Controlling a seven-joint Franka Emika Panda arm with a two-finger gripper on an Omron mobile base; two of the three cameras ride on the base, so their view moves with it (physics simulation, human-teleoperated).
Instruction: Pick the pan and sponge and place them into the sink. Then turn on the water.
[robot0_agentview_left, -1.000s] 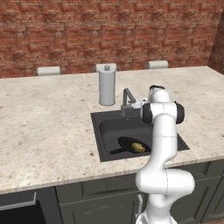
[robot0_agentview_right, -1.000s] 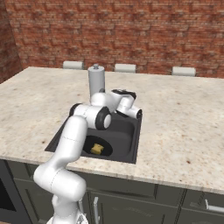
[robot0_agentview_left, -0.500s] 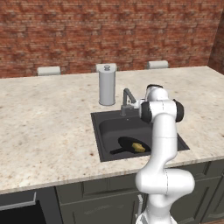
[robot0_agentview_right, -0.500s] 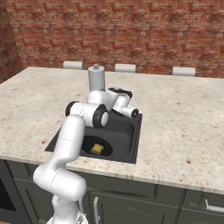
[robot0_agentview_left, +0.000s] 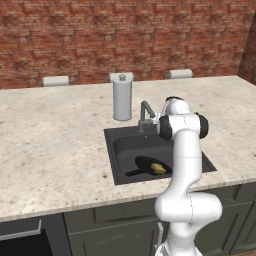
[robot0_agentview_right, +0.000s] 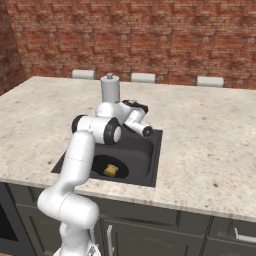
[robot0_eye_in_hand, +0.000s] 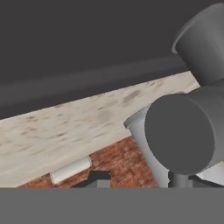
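Pan and sponge in sink, hand at faucet

Pan (robot0_agentview_left: 150, 165) is seen lying flat on the floor of the sink (robot0_agentview_left: 120, 145), in its front part, with the long handle pointed toward the sink's front-left corner. Sponge (robot0_agentview_left: 158, 169) is seen resting on the pan, toward its right side; in the right base view the sponge (robot0_agentview_right: 111, 170) is found near the sink's front wall, just beside the arm's forearm.

Faucet (robot0_agentview_left: 145, 114) is set at the sink's back edge, with the paper-towel holder (robot0_agentview_left: 122, 97) standing upright just behind and to its left on the counter (robot0_agentview_left: 55, 135). The arm is bent over the sink with its wrist held level with the faucet. In the hand view a grey cylindrical faucet part (robot0_eye_in_hand: 181, 133) is seen very close, end-on, with counter and brick wall (robot0_eye_in_hand: 118, 164) tilted behind it.

Gripper (robot0_agentview_right: 131, 108) is largely hidden behind the wrist; whether its fingers are spread or closed cannot be told. Contact with the faucet cannot be told either
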